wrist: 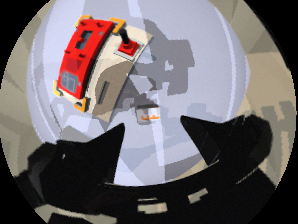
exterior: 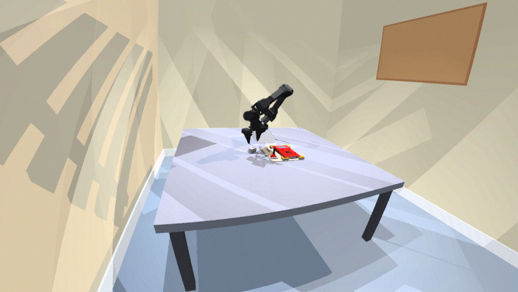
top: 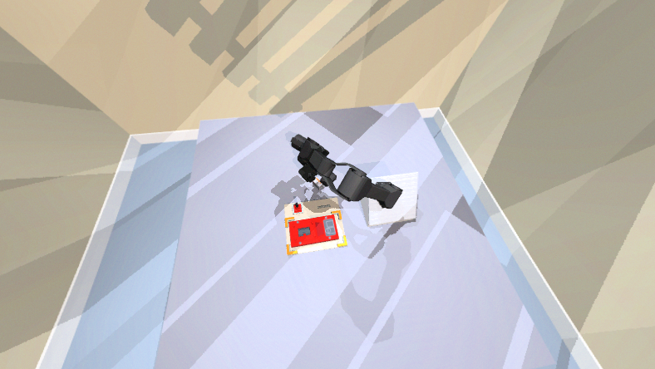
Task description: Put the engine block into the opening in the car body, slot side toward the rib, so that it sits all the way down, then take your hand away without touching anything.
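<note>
The engine block [exterior: 252,149] [wrist: 148,115] is a small grey-white block with an orange mark on top. It lies on the table beyond the car plate. My gripper [exterior: 254,141] [wrist: 153,122] is open and empty, its fingertips above the block, one to each side in the wrist view. In the top view the arm hides most of the block. The red car body [top: 316,239] [exterior: 282,148] [wrist: 75,62] lies flat on its cream plate [top: 311,206]. Its dark opening [top: 303,231] [wrist: 84,40] shows no block in it. The rib and the block's slot cannot be made out.
A red base with an upright black stick [top: 297,208] [exterior: 273,155] [wrist: 128,47] stands on the plate's near-block side. Orange and yellow corner pieces surround the car body. A white wedge-like stand [top: 407,183] [exterior: 266,137] is beside the arm's base.
</note>
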Controlling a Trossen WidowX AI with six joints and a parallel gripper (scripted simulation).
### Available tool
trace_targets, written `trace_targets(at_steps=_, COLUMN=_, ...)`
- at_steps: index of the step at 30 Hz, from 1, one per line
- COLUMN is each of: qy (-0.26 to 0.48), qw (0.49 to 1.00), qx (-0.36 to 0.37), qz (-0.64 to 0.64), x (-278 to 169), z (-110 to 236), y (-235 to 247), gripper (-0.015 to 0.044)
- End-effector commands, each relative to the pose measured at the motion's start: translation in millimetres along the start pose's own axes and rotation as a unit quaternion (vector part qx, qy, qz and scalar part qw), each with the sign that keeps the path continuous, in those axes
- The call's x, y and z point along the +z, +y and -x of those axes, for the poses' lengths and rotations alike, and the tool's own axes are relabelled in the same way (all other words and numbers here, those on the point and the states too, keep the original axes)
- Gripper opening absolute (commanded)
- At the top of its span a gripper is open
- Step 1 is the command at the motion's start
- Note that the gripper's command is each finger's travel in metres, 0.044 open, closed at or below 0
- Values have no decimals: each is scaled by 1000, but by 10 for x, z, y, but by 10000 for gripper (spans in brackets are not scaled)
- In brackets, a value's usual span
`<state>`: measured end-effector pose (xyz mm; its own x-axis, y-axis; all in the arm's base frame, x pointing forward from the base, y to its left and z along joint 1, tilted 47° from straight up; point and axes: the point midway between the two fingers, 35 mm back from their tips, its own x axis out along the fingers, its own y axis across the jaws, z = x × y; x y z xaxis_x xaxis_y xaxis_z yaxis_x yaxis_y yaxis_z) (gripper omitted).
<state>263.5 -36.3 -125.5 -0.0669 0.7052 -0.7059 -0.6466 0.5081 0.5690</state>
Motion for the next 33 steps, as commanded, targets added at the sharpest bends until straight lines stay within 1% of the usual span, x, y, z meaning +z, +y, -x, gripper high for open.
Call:
trace_targets(at_steps=1, qy=-1, qw=1000, qx=8, qz=-7, x=-37, z=-107, y=35, gripper=440)
trace_targets(at_steps=5, qy=-2, qw=1000, qx=9, qz=-7, x=-49, z=-246, y=36, gripper=440)
trace_targets(at_steps=11, qy=-2, qw=1000, qx=9, qz=-7, x=-50, z=-269, y=36, gripper=440)
trace_targets(at_steps=33, qy=-2, qw=1000, qx=9, qz=-7, x=-56, z=-629, y=43, gripper=440)
